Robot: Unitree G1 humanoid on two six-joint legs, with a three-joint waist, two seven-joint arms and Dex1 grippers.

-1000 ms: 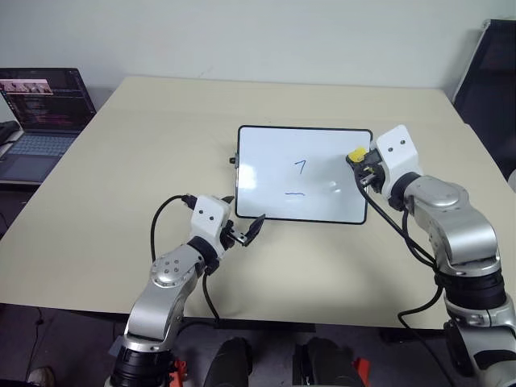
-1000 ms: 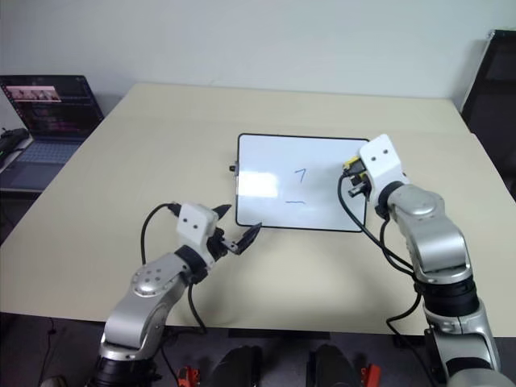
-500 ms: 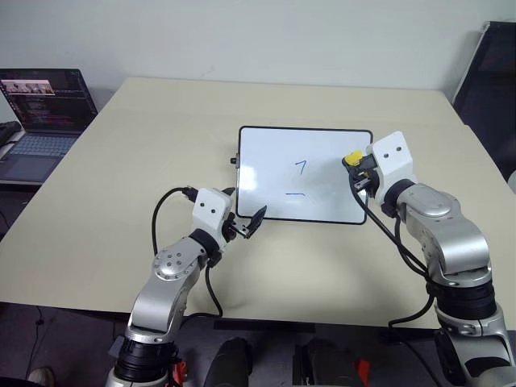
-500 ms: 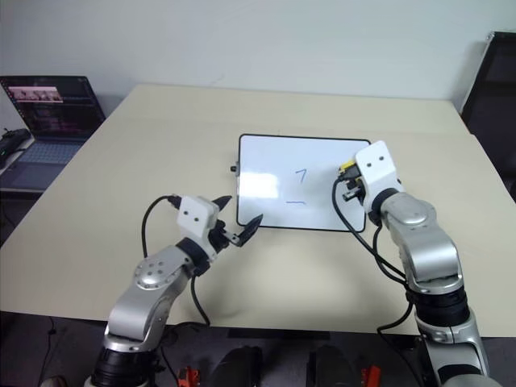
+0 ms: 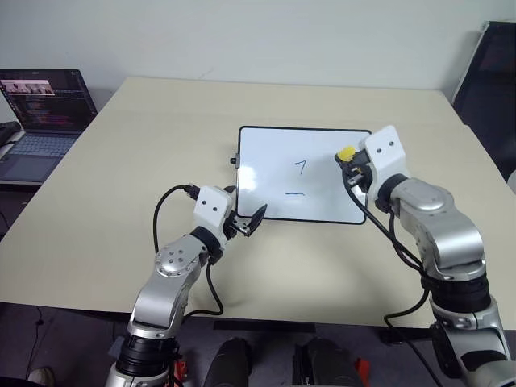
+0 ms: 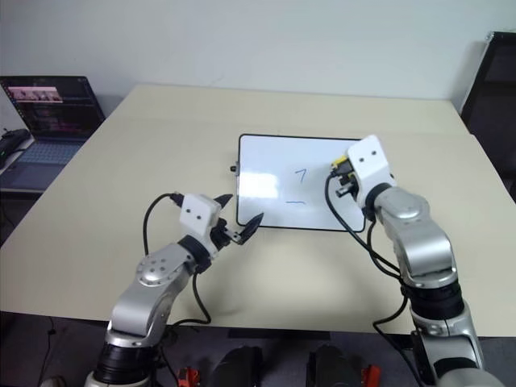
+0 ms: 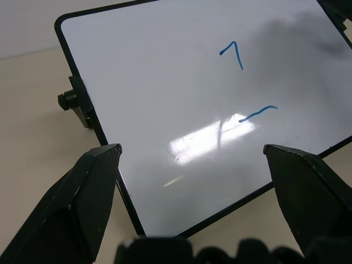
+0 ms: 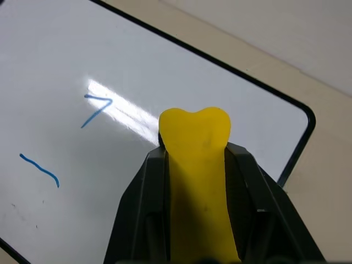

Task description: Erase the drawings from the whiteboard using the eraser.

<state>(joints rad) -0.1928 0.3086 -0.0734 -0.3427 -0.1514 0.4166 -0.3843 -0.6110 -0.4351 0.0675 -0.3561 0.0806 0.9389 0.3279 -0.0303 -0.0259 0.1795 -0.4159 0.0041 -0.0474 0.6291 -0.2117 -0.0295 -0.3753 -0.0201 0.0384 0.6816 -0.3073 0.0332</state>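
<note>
Beige table [image 5: 121, 161] carries the whiteboard [image 5: 266, 153]. Right gripper [image 5: 352, 159] clamps the eraser [image 5: 346, 152] above its right side; left gripper [image 5: 247, 222] gapes at the near-left edge. Recommend flat contact, sweeping left across the "7" [image 5: 300, 167] and dash [image 5: 295, 193].

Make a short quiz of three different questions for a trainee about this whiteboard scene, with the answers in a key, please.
1. True or false: the right gripper is shut on the eraser.
2. How many blue drawings are on the whiteboard now?
   A. none  B. two  C. five
3. Fill in: the left gripper is ____, near the whiteboard's front left corner.

Key
1. True. The yellow eraser sits between the black fingers, above the board's right part.
2. B. A "7"-like stroke and a short line below it.
3. open. Its fingers stand apart with nothing between them.
</note>
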